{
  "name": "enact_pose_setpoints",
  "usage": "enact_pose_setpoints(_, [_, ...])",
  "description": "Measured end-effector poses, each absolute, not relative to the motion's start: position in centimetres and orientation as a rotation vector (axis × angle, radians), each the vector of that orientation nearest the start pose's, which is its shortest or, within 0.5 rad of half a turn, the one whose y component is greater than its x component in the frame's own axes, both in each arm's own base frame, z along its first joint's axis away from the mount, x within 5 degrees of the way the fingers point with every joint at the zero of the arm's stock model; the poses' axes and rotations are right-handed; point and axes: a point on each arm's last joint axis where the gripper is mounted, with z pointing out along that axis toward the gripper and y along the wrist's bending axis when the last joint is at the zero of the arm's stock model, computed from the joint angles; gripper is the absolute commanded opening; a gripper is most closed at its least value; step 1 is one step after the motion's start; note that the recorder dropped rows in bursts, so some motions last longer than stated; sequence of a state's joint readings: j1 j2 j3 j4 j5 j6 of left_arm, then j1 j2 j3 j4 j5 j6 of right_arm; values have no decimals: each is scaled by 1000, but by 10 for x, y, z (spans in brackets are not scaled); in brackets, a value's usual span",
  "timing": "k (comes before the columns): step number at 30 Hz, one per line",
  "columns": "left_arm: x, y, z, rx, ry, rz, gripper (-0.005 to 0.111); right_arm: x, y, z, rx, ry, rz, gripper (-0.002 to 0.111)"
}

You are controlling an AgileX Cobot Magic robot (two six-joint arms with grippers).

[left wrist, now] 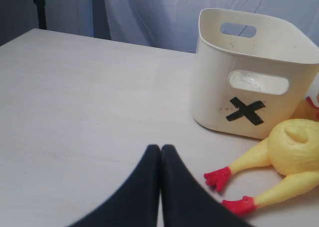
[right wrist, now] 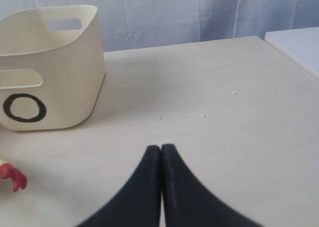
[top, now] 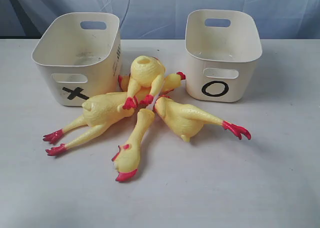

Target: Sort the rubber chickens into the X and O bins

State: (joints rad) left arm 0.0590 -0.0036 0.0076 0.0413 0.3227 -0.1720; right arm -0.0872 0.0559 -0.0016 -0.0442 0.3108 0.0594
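Note:
Several yellow rubber chickens lie heaped between the bins. One chicken (top: 100, 113) stretches left with red feet (top: 52, 136); another chicken (top: 187, 118) points right; a third chicken (top: 132, 143) lies head toward the front; a fourth chicken (top: 146, 73) sits on top. The X bin (top: 80, 55) stands back left and the O bin (top: 222, 53) back right, both with no chicken inside. My left gripper (left wrist: 160, 148) is shut with nothing held, near the X bin (left wrist: 251, 77) and a chicken (left wrist: 294, 152). My right gripper (right wrist: 160, 148) is shut on nothing, beside the O bin (right wrist: 50, 72). Neither gripper shows in the exterior view.
The white table (top: 260, 188) spreads wide in front of the heap and to both sides. A pale curtain (top: 165, 8) hangs behind the bins. A dark stand (left wrist: 40, 8) rises at the far table edge in the left wrist view.

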Motion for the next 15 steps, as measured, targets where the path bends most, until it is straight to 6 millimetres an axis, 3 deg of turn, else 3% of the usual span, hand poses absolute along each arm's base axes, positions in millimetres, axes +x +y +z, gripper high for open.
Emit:
enact_pose_setpoints(10, [54, 4, 182, -183, 1801, -41, 0, 57, -7, 183, 95, 1839, -75, -1])
enact_pose_setpoints(15, [54, 4, 182, -183, 1801, -41, 0, 60, -6, 194, 78, 1717, -80, -1])
